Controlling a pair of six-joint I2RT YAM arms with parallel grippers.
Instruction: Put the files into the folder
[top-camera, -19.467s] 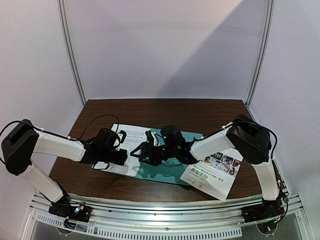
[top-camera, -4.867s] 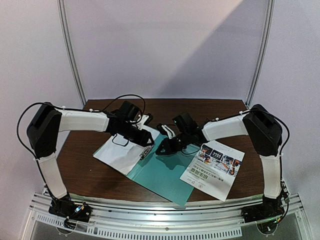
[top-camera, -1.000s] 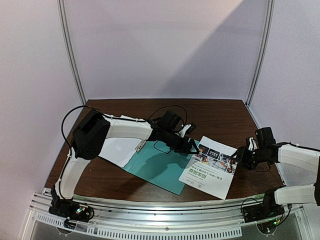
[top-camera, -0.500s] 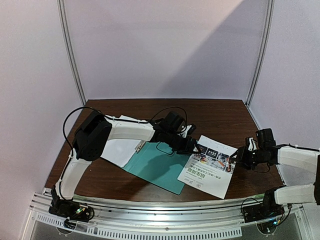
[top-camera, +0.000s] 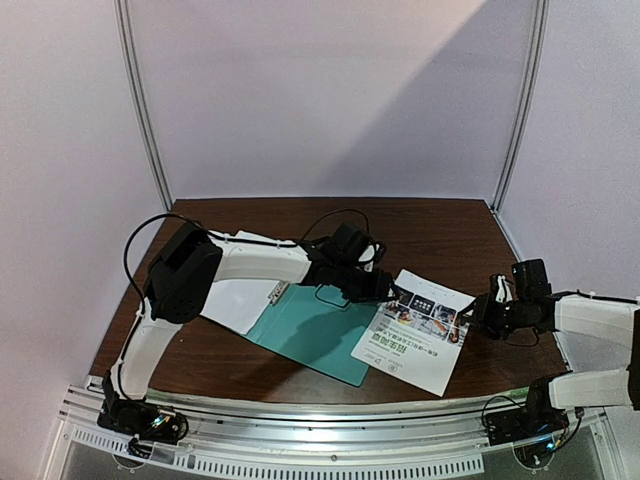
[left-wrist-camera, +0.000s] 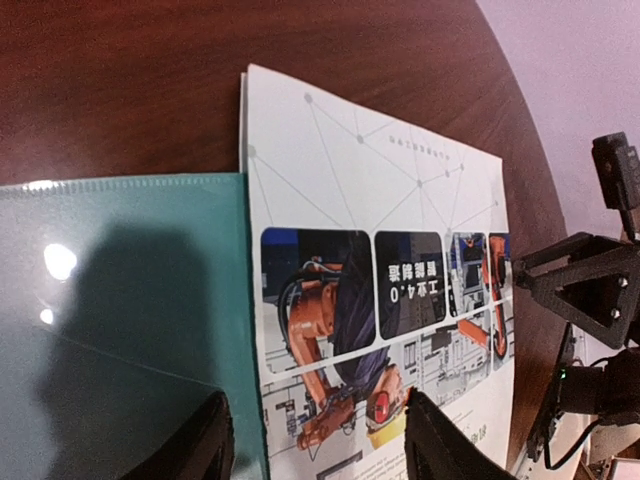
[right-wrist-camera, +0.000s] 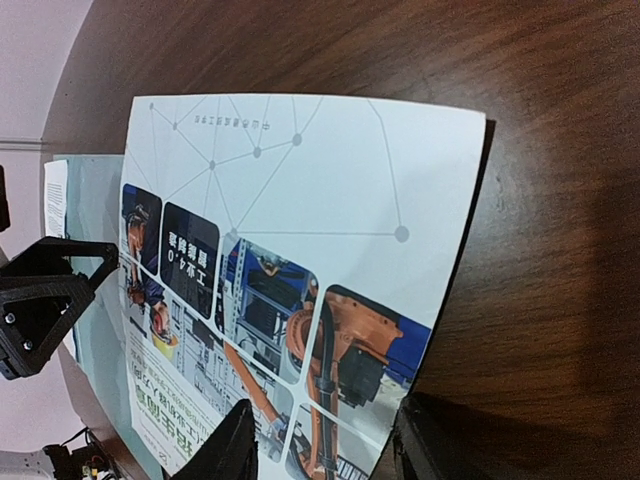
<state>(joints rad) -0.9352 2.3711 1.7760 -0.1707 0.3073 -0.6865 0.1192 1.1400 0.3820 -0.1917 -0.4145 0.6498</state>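
The teal folder (top-camera: 300, 332) lies flat at table centre, its metal clip (top-camera: 280, 291) at the far left corner. A plain white file (top-camera: 238, 299) sits partly under its left side. The file with colour photos (top-camera: 413, 335) lies to the right, its left edge overlapping the folder (left-wrist-camera: 120, 300). My left gripper (top-camera: 386, 290) is open low over that edge (left-wrist-camera: 320, 448), one finger over the folder and the other over the photo file (left-wrist-camera: 380, 220). My right gripper (top-camera: 479, 318) is open at the file's right edge (right-wrist-camera: 325, 448), one finger over the paper (right-wrist-camera: 300, 180) and the other over bare wood.
The dark wooden table (top-camera: 430, 225) ends at a metal rail (top-camera: 330, 440) along the near side. White walls with metal posts (top-camera: 140, 100) enclose the back and sides. The left arm (top-camera: 250, 262) stretches across the plain sheet and the folder's far edge.
The photo file has slid a little to the left, onto the folder's right edge. Both grippers moved right to its opposite edges.
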